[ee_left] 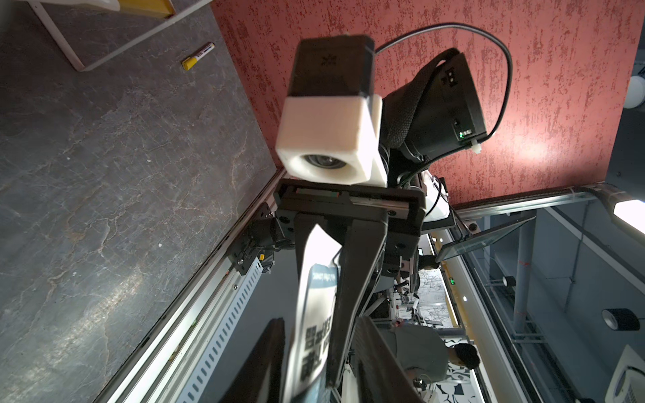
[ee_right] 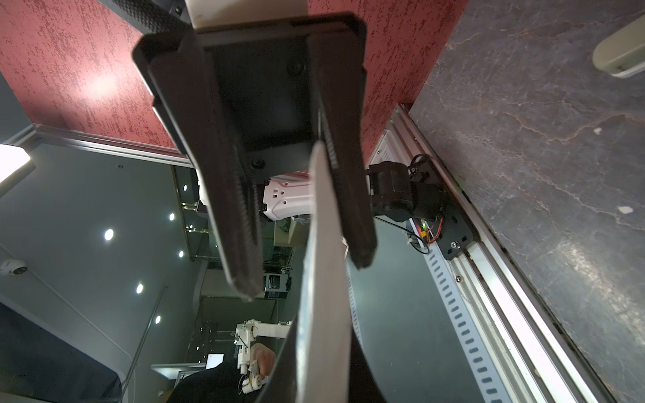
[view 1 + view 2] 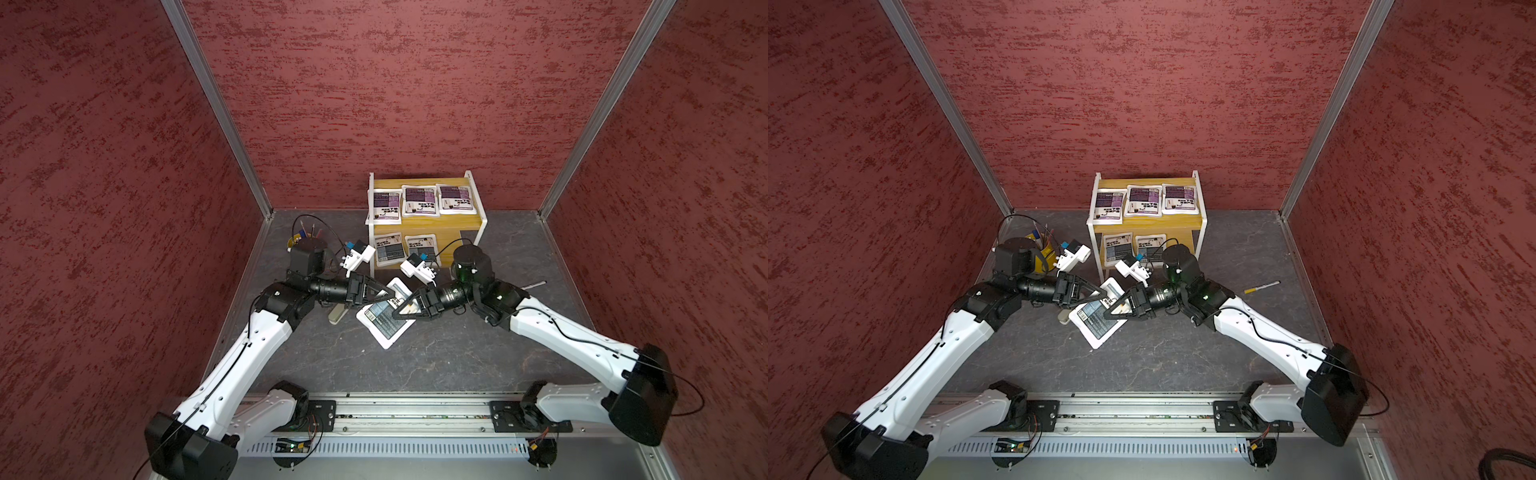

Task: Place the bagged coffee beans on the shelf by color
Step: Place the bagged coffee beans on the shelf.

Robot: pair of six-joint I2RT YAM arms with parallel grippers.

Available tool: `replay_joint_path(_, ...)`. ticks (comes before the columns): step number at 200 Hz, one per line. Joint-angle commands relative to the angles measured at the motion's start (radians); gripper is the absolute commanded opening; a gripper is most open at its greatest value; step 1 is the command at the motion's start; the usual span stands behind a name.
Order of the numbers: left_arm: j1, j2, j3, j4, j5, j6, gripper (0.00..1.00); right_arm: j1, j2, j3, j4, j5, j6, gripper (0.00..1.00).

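"Hanging above the table (image 3: pixel 436 365) between the two arms, which bag is that?" Ana asks.

"That is the held pouch (image 3: pixel 384 322), the one with a grey-blue label. It is tilted, off the tabletop, just in front of the shelf (image 3: pixel 436 228)," Ben says. "The right gripper (image 3: pixel 399 312) is clamped on it from the right."

"And the left gripper (image 2: pixel 305 274)?"

"Its jaws straddle the opposite edge but have not closed on it. In the right wrist view the pouch lies against one finger (image 2: pixel 352 209), while the other finger (image 2: pixel 230 209) stands apart from it."

"What lies on the shelf?"

"Three purple-labelled pouches (image 3: pixel 419 201) sit side by side on the upper board. Two grey-blue pouches (image 3: pixel 388 249) lie on the lower board, toward its left end."

"What stands in the way?"

"In both top views the right arm's black joint (image 3: pixel 471 259) and its wrist camera (image 3: pixel 417 266) sit in front of the lower board. They cover its right part and a corner of one pouch. A grey-green case (image 3: pixel 337 313) lies on the table under the left arm, partly hidden by it. A yellow pen bucket (image 3: pixel 1045 251) stands behind the left arm, near the back corner. A marker (image 3: pixel 1262 286) lies on the table to the right, apart from the shelf."
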Motion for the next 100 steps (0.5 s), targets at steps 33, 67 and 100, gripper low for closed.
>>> replay_joint_path(33, 0.001, 0.007, 0.001, 0.064, 0.019, -0.021, 0.12, -0.004, 0.001, 0.016, 0.033, -0.007, -0.002, 0.2)
replay_joint_path(67, 0.017, -0.001, -0.024, 0.126, 0.018, -0.074, 0.1, -0.007, -0.011, 0.013, 0.009, 0.01, -0.021, 0.36)
replay_joint_path(100, 0.049, -0.036, -0.068, 0.237, -0.036, -0.187, 0.09, -0.053, -0.083, -0.025, -0.002, 0.095, -0.028, 0.47)
